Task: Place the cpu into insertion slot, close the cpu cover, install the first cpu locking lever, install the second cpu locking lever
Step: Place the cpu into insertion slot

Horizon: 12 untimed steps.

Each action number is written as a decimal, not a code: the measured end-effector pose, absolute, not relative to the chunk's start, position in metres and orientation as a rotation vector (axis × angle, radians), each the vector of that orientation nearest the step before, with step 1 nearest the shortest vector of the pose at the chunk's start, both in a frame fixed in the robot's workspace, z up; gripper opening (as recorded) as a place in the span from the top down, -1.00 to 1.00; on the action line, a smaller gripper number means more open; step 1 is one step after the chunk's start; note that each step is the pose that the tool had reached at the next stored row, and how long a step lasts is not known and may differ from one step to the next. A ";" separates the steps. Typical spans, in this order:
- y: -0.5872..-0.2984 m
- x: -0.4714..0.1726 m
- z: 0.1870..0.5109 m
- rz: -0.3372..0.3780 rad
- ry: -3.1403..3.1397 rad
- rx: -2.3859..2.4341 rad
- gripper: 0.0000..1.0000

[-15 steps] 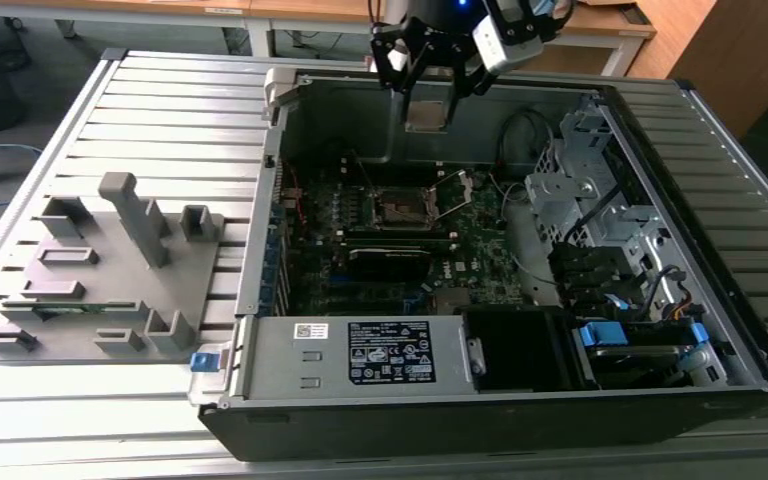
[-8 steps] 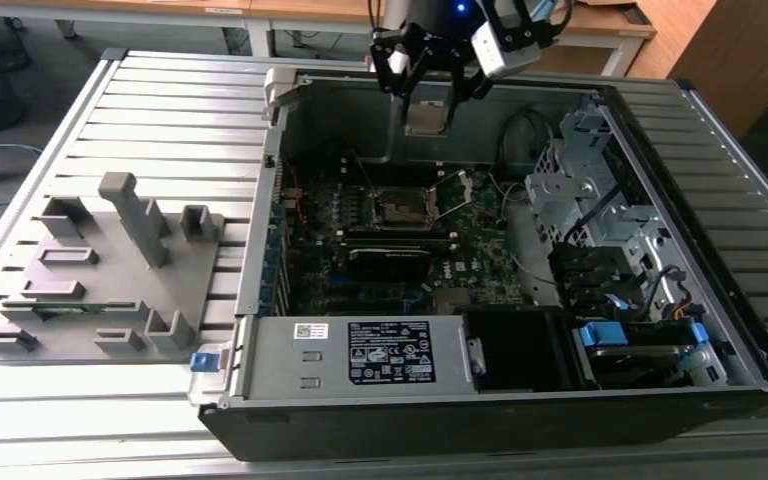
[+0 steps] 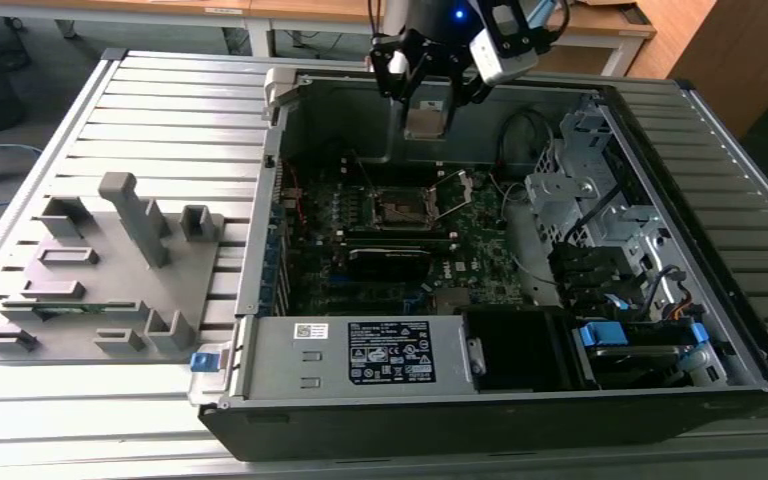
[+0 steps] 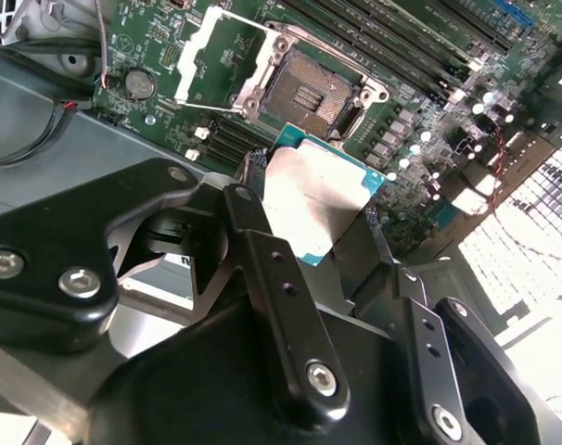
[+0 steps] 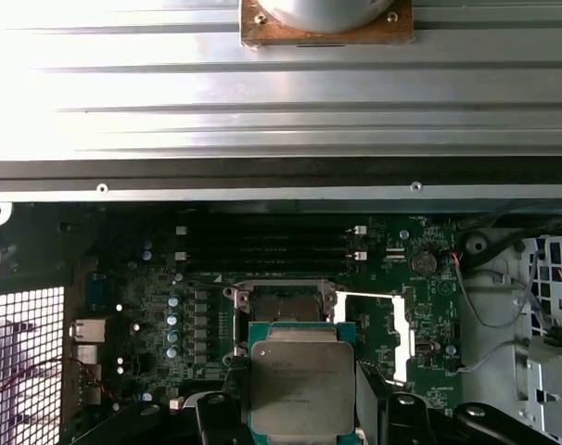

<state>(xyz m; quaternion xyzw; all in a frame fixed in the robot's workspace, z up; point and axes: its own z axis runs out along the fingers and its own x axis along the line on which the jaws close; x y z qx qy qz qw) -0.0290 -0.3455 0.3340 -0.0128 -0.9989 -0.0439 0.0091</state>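
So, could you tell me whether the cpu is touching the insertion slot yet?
Apart. The exterior view shows the cpu held in the claw well above the insertion slot, with a clear gap between them.

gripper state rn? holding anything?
Gripper: closed on the cpu, held above the motherboard; insertion slot empty, cpu cover swung open.

gripper [image 4: 318, 209] matte black, built of jointed link bars | fingers [image 4: 262, 269] slim flat black bars with small holes | screws [image 4: 320, 375] silver hex-socket heads at the gripper's pivots | camera box [image 3: 502, 45] light grey, mounted beside the gripper | wrist [image 3: 440, 20] dark, blue light above the gripper | cables [image 3: 554, 15] black, looping beside the gripper
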 end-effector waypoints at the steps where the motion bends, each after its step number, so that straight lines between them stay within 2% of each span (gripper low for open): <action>1: -0.345 -0.029 0.333 -0.137 -3.120 -0.040 -0.08; 12: -0.345 -0.029 0.321 -0.137 -3.120 -0.040 -0.08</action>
